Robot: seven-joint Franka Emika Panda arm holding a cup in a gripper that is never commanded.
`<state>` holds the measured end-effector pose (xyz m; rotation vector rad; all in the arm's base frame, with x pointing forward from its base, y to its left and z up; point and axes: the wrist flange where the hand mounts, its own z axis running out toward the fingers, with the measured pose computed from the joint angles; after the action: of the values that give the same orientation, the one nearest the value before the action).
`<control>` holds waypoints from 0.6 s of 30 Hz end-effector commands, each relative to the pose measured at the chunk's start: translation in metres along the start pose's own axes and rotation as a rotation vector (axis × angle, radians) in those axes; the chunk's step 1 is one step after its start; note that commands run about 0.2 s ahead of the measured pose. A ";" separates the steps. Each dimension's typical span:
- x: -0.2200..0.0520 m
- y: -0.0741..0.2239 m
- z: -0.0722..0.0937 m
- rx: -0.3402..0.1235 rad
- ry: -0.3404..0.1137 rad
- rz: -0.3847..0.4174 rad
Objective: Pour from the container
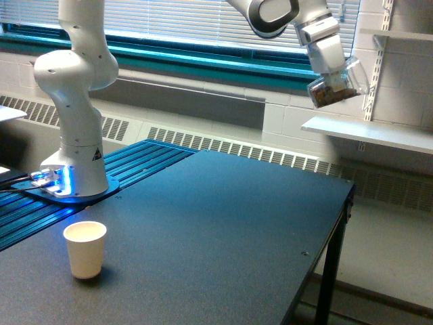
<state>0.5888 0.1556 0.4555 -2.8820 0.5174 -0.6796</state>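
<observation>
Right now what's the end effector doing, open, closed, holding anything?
End effector: closed on the clear plastic cup, which is tilted, held high above the table's far end, with brown bits inside.
</observation>
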 end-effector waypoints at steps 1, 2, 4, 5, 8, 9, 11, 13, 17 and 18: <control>0.002 0.037 0.000 -0.037 0.022 0.049; 0.001 0.042 0.000 -0.039 0.023 0.053; 0.001 0.053 -0.001 -0.047 0.029 0.068; 0.000 0.063 0.001 -0.060 0.030 0.077; 0.000 0.079 0.000 -0.074 0.039 0.101; 0.000 0.086 0.000 -0.079 0.042 0.112; -0.001 0.096 0.000 -0.088 0.045 0.126; -0.005 0.109 0.000 -0.100 0.046 0.140; -0.012 0.131 0.000 -0.119 0.054 0.167; -0.013 0.135 -0.001 -0.120 0.056 0.173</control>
<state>0.5493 0.0573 0.4216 -2.9156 0.7462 -0.6954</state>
